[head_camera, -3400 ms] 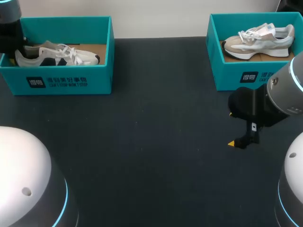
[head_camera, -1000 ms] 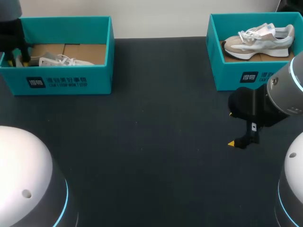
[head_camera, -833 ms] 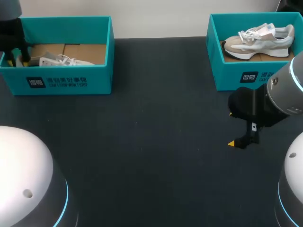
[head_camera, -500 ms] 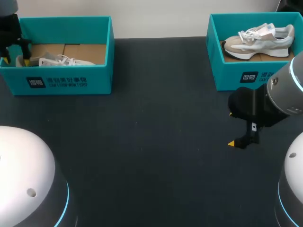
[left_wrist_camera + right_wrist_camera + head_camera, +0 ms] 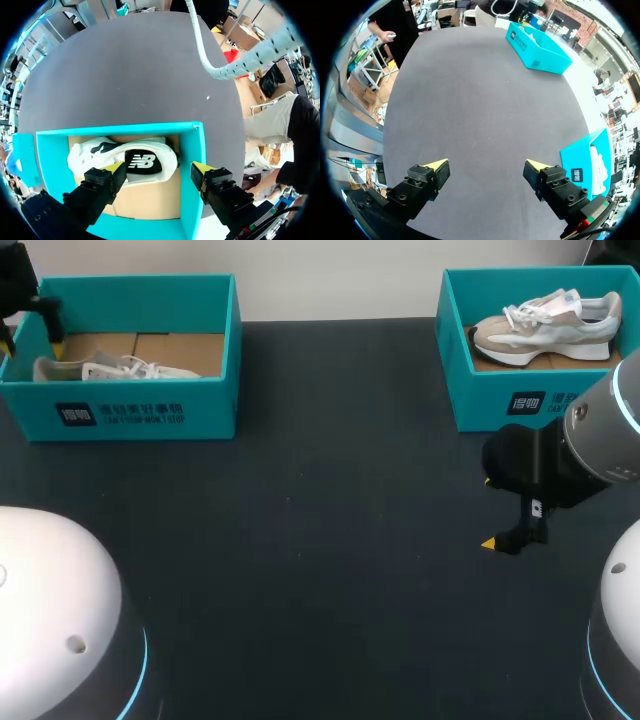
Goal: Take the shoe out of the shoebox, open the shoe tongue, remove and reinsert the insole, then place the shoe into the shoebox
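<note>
White shoe (image 5: 110, 368) lies on its side in the shoebox (image 5: 140, 415), upper left of the frame. Left jaws are spread and empty above it. Right jaws are spread too, over the surface (image 5: 320, 540) at mid right. We judge the shoe light, with a soft upper and firm sole, so pinch the heel collar and avoid the laces.

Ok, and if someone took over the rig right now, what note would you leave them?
Left jaws: open, empty, above the end of the left shoebox.
Right jaws: open, empty, over the table near the right shoebox.
The white shoe lies in the left shoebox; the beige shoe sits in the right one.
Done: white shoe set down and released within the last seconds.
Left: probably the beige shoe's whole cycle.
</note>
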Controlling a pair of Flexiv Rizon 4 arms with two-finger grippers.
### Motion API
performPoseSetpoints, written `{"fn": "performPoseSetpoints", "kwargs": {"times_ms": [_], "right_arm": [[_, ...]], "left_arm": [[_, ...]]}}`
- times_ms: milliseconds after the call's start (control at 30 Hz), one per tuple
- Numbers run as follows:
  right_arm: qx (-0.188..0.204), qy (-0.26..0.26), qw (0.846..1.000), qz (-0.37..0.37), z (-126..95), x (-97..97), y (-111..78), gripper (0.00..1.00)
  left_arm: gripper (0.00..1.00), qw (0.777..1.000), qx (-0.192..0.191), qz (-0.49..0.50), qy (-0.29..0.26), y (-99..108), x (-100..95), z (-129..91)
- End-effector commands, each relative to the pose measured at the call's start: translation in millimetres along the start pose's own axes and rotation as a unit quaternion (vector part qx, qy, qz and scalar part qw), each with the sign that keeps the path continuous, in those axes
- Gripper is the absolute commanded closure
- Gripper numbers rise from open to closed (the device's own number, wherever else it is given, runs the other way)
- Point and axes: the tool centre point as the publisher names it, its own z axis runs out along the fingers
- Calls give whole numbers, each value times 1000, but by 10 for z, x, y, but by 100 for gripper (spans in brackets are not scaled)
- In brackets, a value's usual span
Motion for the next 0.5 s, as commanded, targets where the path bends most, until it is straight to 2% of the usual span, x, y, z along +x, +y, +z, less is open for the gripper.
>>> {"fn": "performPoseSetpoints", "kwargs": {"times_ms": [33, 233, 400, 500], "right_arm": [[0, -2, 1000, 0, 10, 16, -2, 0], [0, -2, 1000, 0, 10, 16, -2, 0], [0, -2, 1000, 0, 10, 16, -2, 0], [0, -2, 1000, 0, 10, 16, -2, 0]], "left_arm": [[16, 1000, -21, 6, -14, -224, 20, -239], [10, 999, -26, 11, -30, -497, 16, -376], [8, 999, -16, -16, -39, -771, 8, -443], [3, 998, -2, -33, -50, -928, 19, -460]]}}
